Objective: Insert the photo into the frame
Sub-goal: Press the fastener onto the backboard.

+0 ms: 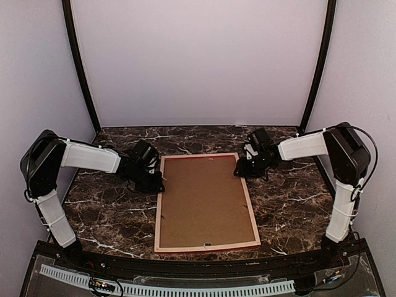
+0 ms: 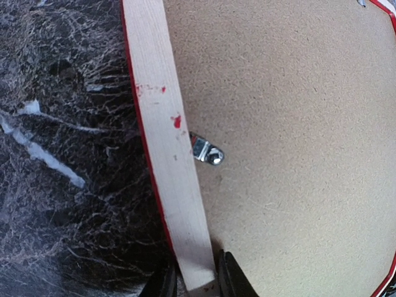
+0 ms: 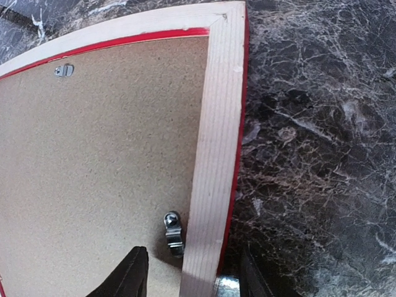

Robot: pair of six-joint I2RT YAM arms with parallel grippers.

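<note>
**A:** What's the setting?

**B:** A dark marble-look table point(image 1: 291, 198) with white veins. There are pale walls point(image 1: 198, 62) around it and two black poles point(image 1: 77, 62) at the back corners.

**A:** And the frame?

**B:** The frame point(image 3: 213, 154) lies flat mid-table, back up. It has pale grained wood rails, red edges, a speckled brown backing point(image 1: 205, 201) and small metal clips point(image 2: 207, 151).

**A:** The fingers?

**B:** The left gripper point(image 2: 197, 283) pinches the left rail, fingers narrow. The right gripper point(image 3: 192, 278) straddles the right rail with its fingers wide, the inner one clear of the wood.

**A:** Anything hidden?

**B:** The frame's face is turned down, and the wrist views cut the fingers off.
</note>
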